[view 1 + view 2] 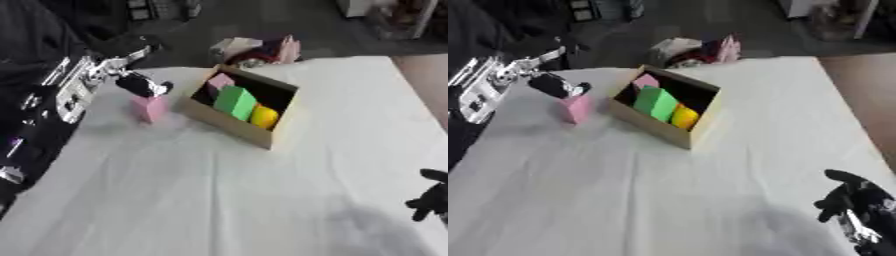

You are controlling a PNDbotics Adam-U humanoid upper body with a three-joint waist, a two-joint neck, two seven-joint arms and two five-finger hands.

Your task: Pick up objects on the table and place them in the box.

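At the upper left of the frame the left hand [140, 84] is open above a pink block [151, 108], which is just left of the box [229, 123]; whether its base touches the cloth I cannot tell. The step in hand looks like reaching to grasp the block. Once it is held, lift it above the near wall before moving right, and lower it into the free room at the box's far right side, since a small pink piece [220, 80], a green block [234, 101] and a yellow ball [263, 116] fill the rest. At the lower right the right hand [852, 200] sits idle, fingers loosely curled, holding nothing. The cloth is white, creased, otherwise bare. Beyond the table's far edge lies a dark floor with a pale, red and pink heap [258, 50].
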